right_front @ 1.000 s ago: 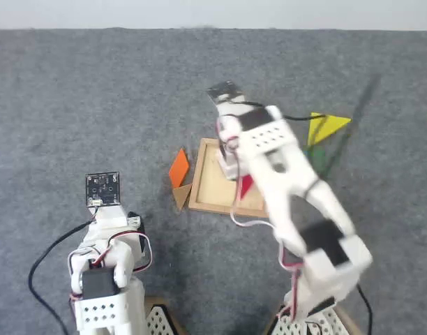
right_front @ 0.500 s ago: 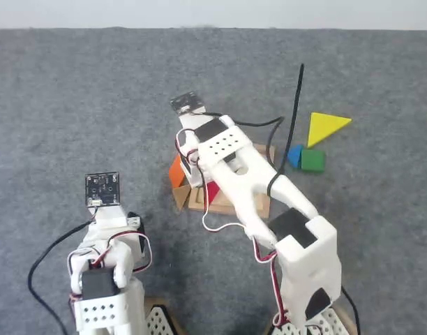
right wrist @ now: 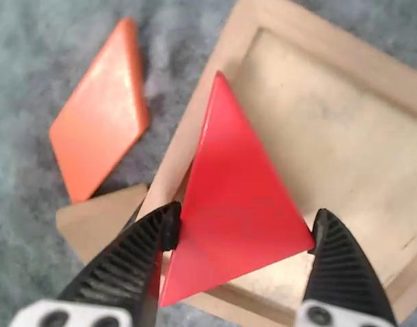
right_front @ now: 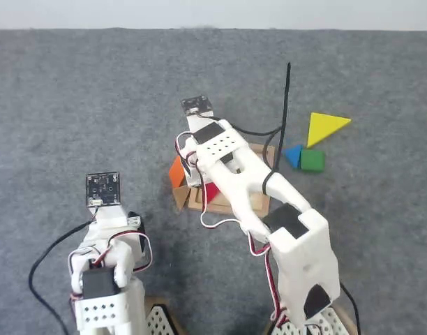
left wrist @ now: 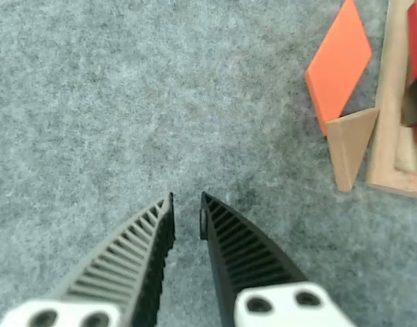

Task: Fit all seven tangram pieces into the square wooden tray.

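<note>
The step in hand is seating the first piece. The right tool (right wrist: 248,219) stands spread wide, pinching the red triangle (right wrist: 229,184) by two sides over the square wooden tray (right wrist: 372,61). The triangle is mostly over the tray's floor, but its long edge crosses the rim on the tray's 9 o'clock side in the high view, so it does not look seated yet. The tray floor that shows around it is bare wood, with no other piece in it.

Next, I judge, the triangle must shift toward 3 o'clock until it clears the rim, square up to a corner, then be let down flat and released.

Just outside the rim at 9 o'clock lie the orange parallelogram (right wrist: 99,129) and the tan triangle (right wrist: 99,221), the tan one touching the rim. At 2 to 3 o'clock of the tray, well apart on the table (right_front: 95,91), are the yellow triangle (right_front: 325,127), blue piece (right_front: 293,155) and green square (right_front: 312,160).

The left tool (left wrist: 187,201) hangs over bare table at the tray's 8 o'clock, slightly parted, holding nothing.
</note>
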Available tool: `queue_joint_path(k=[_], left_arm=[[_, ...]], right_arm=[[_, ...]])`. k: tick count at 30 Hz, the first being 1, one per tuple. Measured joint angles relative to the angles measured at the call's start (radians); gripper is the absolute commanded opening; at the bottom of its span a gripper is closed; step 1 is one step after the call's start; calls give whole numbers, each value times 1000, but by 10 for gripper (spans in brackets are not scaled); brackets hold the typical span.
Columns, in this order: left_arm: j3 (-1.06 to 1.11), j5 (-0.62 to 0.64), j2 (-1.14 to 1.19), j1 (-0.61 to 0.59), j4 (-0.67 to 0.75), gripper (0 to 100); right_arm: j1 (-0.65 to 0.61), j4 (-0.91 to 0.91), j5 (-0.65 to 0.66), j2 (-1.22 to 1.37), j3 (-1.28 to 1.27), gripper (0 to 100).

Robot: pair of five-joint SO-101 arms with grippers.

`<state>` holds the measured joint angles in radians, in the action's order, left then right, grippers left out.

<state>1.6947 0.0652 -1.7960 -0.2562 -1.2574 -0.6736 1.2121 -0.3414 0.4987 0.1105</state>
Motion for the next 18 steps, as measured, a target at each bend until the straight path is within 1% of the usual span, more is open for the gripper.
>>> queue_joint_path(k=[2,7,12,18], left_arm=[[0,0,0,0,0,57],[0,0,0,0,0,57],[0,0,0,0,0,57],[0,0,0,0,0,57]], right_arm=[[2,-3,-25,3,0,224],[5,-15,-40,5,25,235],[2,-55,-40,5,32,369],[3,-57,-40,5,32,365]])
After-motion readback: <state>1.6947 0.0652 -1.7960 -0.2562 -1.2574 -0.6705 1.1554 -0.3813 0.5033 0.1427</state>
